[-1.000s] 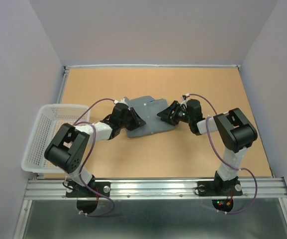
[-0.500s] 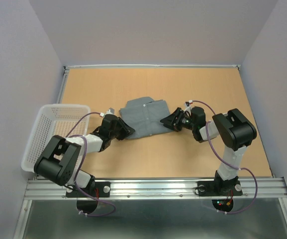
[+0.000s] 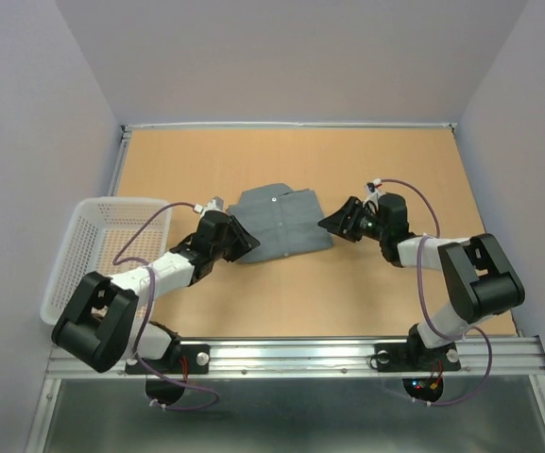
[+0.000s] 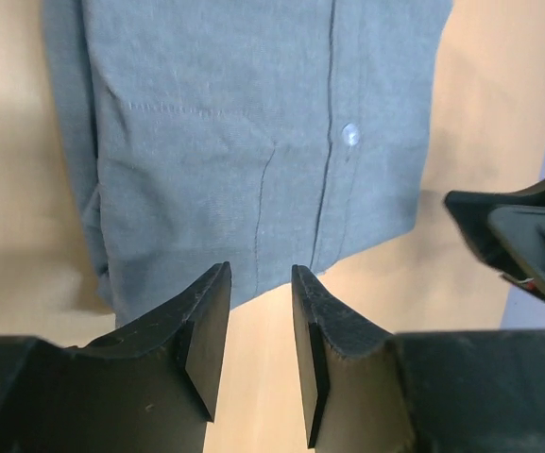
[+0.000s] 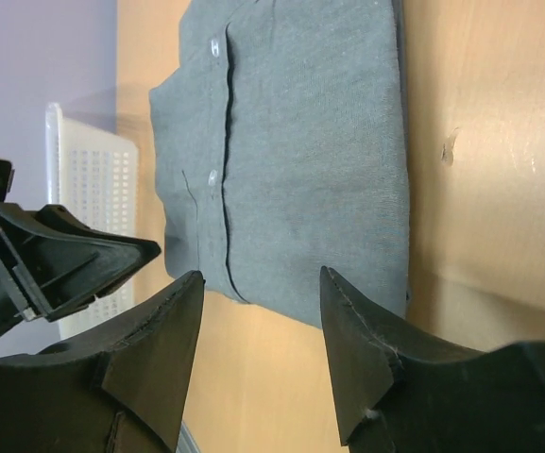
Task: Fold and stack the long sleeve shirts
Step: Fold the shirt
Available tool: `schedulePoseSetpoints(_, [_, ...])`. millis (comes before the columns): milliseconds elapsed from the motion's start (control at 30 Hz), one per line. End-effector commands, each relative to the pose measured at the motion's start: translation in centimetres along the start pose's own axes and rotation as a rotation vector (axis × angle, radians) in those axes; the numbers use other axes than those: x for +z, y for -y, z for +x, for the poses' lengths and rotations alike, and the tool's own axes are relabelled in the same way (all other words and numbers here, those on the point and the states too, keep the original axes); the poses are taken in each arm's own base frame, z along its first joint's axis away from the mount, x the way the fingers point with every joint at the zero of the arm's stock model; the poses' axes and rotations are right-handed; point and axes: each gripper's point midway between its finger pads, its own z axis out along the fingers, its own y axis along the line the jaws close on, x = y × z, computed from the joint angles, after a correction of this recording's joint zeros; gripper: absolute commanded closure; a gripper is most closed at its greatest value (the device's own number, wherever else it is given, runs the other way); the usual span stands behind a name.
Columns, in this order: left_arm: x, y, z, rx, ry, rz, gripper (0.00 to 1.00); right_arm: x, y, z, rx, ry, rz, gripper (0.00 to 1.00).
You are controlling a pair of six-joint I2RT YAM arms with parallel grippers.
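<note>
The grey long sleeve shirt (image 3: 278,222) lies folded into a flat rectangle in the middle of the table, button placket up. It also shows in the left wrist view (image 4: 253,142) and the right wrist view (image 5: 300,170). My left gripper (image 3: 244,243) sits just off the shirt's near-left corner, jaws a little apart and empty (image 4: 258,274). My right gripper (image 3: 333,225) sits just off the shirt's right edge, jaws wide apart and empty (image 5: 263,278). Neither gripper touches the cloth.
A white mesh basket (image 3: 97,255) stands at the table's left edge, also seen in the right wrist view (image 5: 93,179). The table has a raised rim at the back and sides, and a metal rail (image 3: 291,354) at the front.
One second ago both grippers were at the shirt's sides. The shirt still lies flat, and both grippers have let go and drawn back outward.
</note>
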Motion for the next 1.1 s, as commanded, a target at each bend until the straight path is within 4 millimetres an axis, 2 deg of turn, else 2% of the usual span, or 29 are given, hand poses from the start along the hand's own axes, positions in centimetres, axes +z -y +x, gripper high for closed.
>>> schedulePoseSetpoints(0, [0.9, -0.8, 1.2, 0.006, -0.043, -0.048, 0.58, -0.6, -1.0, -1.3, -0.104, 0.004, 0.034, 0.42])
schedulePoseSetpoints(100, [1.4, -2.6, 1.8, 0.002, -0.046, -0.105, 0.59, -1.3, -0.2, -0.9, -0.122, -0.013, 0.094, 0.42])
schedulePoseSetpoints(200, [1.3, -5.3, 2.5, -0.009, -0.053, -0.193, 0.6, -2.4, 0.3, -1.0, -0.144, -0.001, 0.156, 0.42])
schedulePoseSetpoints(233, [1.1, -5.8, 2.7, -0.004, -0.063, -0.212, 0.6, -2.7, 0.0, -1.1, -0.156, 0.007, 0.162, 0.41])
schedulePoseSetpoints(267, [1.0, -5.8, 2.1, 0.015, -0.038, -0.221, 0.6, -2.9, 0.2, -1.2, -0.158, 0.011, 0.181, 0.41])
schedulePoseSetpoints(300, [0.9, -5.5, 1.6, 0.061, -0.024, -0.215, 0.55, -3.2, 0.7, -1.0, -0.147, -0.006, 0.215, 0.39])
schedulePoseSetpoints(400, [-0.5, -2.6, -1.3, 0.133, 0.075, -0.174, 0.39, -3.5, 1.7, -0.6, -0.116, -0.027, 0.279, 0.37])
schedulePoseSetpoints(433, [-1.6, -0.2, -2.6, 0.195, 0.111, -0.134, 0.28, -3.6, 1.9, 0.0, -0.085, -0.047, 0.282, 0.36])
schedulePoseSetpoints(467, [-2.0, -0.3, -2.6, 0.228, 0.119, -0.144, 0.22, -3.6, 2.0, 0.2, -0.064, -0.049, 0.287, 0.36])
schedulePoseSetpoints(500, [-2.6, 1.6, -4.1, 0.268, 0.171, -0.126, 0.18, -3.6, 2.0, 0.5, -0.04, -0.058, 0.284, 0.36])
schedulePoseSetpoints(567, [-3.4, 3.0, -4.6, 0.382, 0.187, -0.121, 0.12, -3.4, 2.2, 1.2, 0.024, -0.075, 0.286, 0.36])
schedulePoseSetpoints(600, [-3.7, 4.7, -4.6, 0.426, 0.198, -0.094, 0.08, -3.2, 2.3, 1.7, 0.067, -0.097, 0.283, 0.36])
schedulePoseSetpoints(700, [-3.6, 6.4, -3.5, 0.561, 0.174, -0.067, 0.06, -2.8, 2.3, 2.4, 0.138, -0.123, 0.276, 0.36])
schedulePoseSetpoints(933, [-2.9, 7.8, -1.4, 0.783, 0.14, -0.087, 0.06, -1.6, 2.1, 3.8, 0.216, -0.158, 0.256, 0.36])
schedulePoseSetpoints(967, [-3.0, 8.5, -1.0, 0.808, 0.14, -0.072, 0.06, -1.3, 2.6, 4.4, 0.23, -0.177, 0.266, 0.37])
schedulePoseSetpoints(1067, [-3.0, 8.9, -0.4, 0.88, 0.143, -0.08, 0.06, -0.3, 2.6, 5.7, 0.236, -0.215, 0.265, 0.37])
